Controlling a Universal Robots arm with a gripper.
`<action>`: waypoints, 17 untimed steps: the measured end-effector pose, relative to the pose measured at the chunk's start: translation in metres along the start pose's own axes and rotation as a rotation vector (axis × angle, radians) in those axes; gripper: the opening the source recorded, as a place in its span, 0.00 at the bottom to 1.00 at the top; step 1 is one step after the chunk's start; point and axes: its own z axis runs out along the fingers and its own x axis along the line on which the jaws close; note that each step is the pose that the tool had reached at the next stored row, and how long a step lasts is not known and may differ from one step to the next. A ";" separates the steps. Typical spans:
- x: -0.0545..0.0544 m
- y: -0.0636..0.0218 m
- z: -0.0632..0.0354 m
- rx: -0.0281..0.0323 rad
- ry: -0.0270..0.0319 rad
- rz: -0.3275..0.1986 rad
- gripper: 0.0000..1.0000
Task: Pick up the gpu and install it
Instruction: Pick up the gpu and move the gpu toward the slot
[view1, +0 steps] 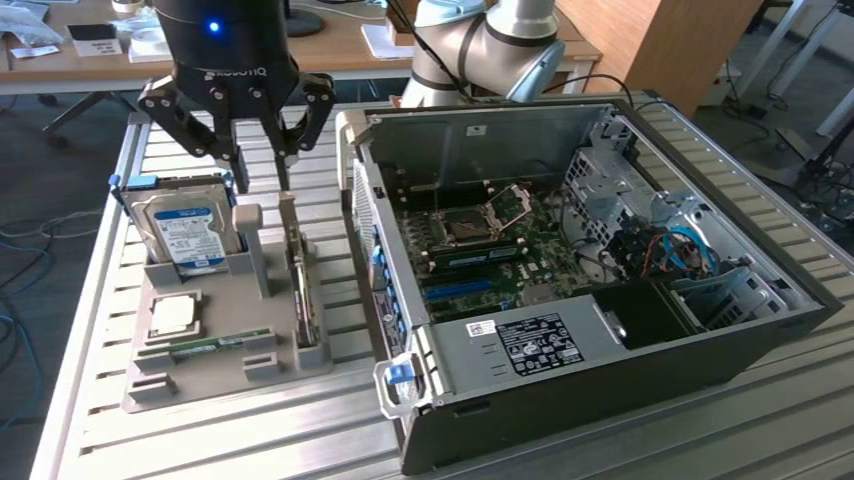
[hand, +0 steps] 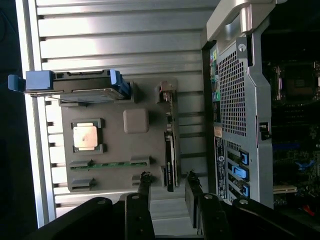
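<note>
Fingers (hand: 145, 190): parted, nothing held, poised above the gpu's end.
Gpu (view1: 302, 290): stood on edge in the grey holder (view1: 200, 385).
Holder: set on the bench (view1: 200, 440), beside the open case (view1: 601, 390).

The tabletop (view1: 94, 330) is ribbed, brushed metal. The holder (view1: 220, 375) looks matt grey plastic. The hard drive (view1: 187, 235) carries a glossy blue label. The computer case (view1: 454, 135) is bare sheet metal, and the gripper (view1: 263, 185) is black, slightly glossy.
</note>
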 end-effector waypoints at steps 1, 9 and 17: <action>0.000 0.0000 0.0000 0.0000 0.0000 0.000 0.42; 0.000 -0.0003 0.0079 -0.0005 -0.0001 0.001 0.42; 0.000 -0.0005 0.0125 -0.0004 0.0000 0.001 0.42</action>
